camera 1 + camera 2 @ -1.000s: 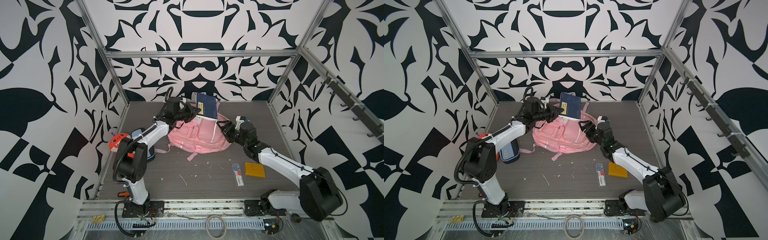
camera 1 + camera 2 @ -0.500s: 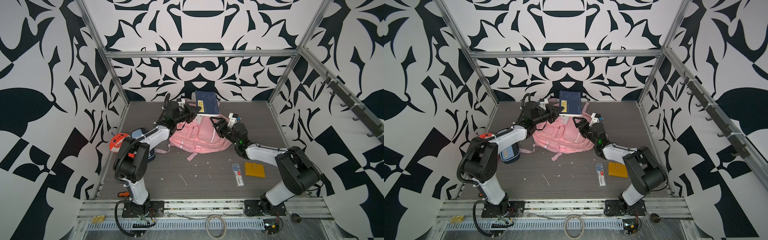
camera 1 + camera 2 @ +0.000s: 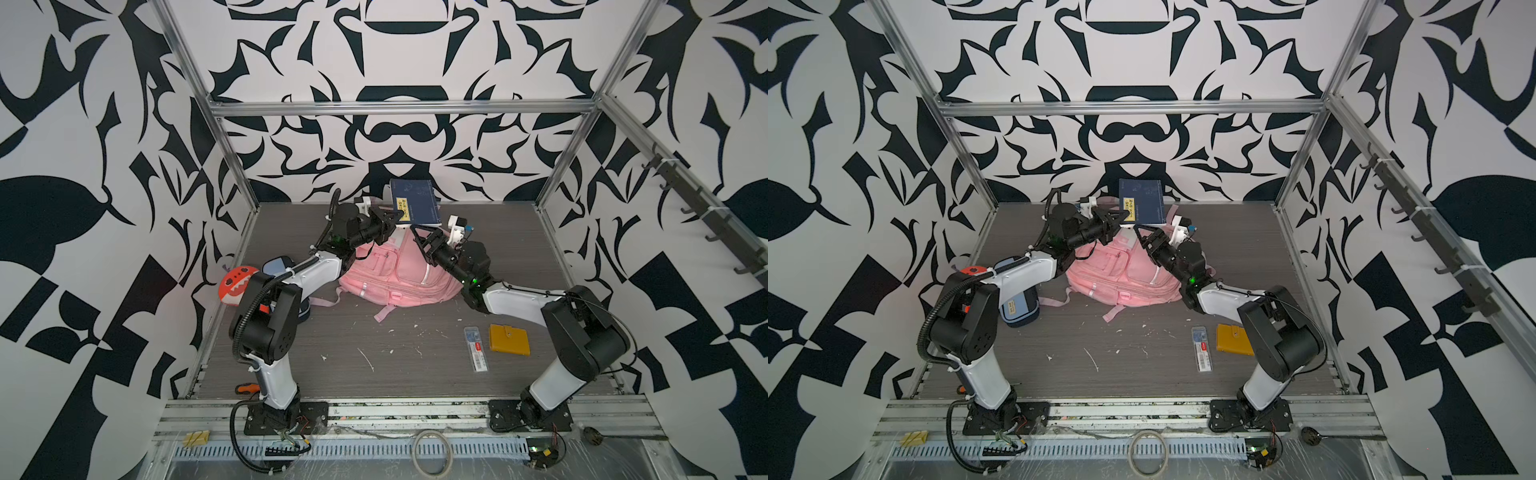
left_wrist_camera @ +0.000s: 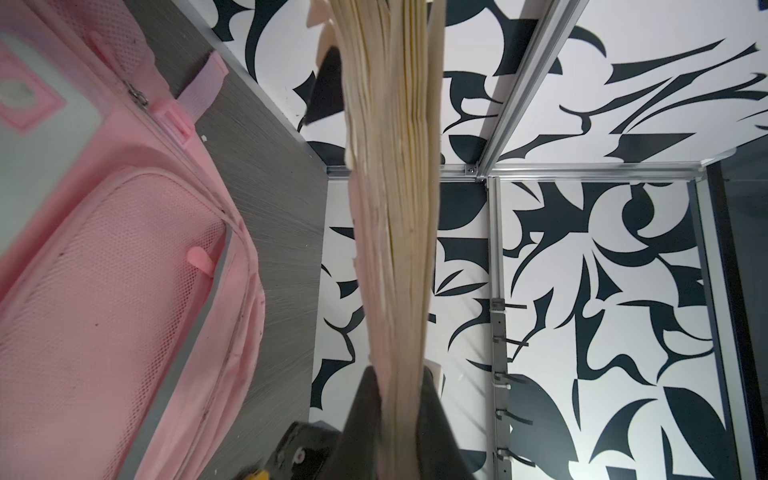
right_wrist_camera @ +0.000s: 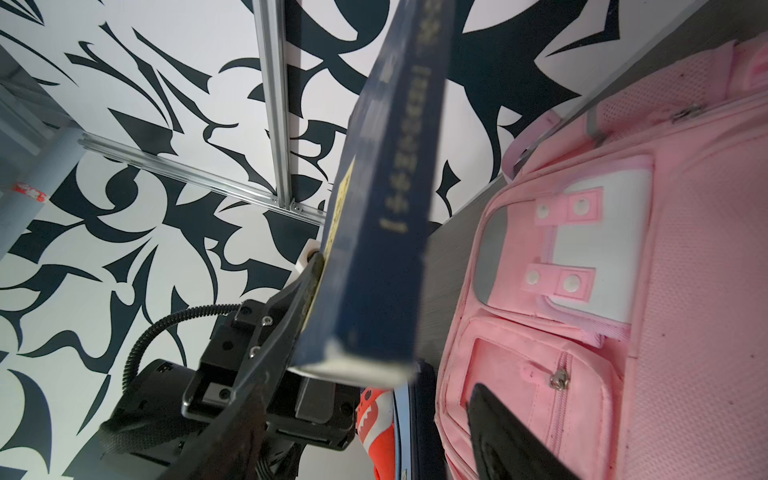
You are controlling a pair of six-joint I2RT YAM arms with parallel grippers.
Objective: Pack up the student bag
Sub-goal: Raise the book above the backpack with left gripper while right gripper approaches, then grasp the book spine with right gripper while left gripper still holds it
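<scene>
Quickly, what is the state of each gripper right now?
Left gripper: closed on the thick dark blue book.
Right gripper: open, holding nothing.

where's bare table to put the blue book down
Widest bare patch: table front-middle (scraps only), bordered by student bag, front rail and clear pen box. Also back-right, between bag and wall frame. Crowded: left edge with plush toy and pencil case, and above the bag, around the blue book.

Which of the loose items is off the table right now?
The dark blue book, pinched in the left gripper near the student bag; the yellow wallet, clear slim case, blue pencil case and orange plush all lie on the table.
</scene>
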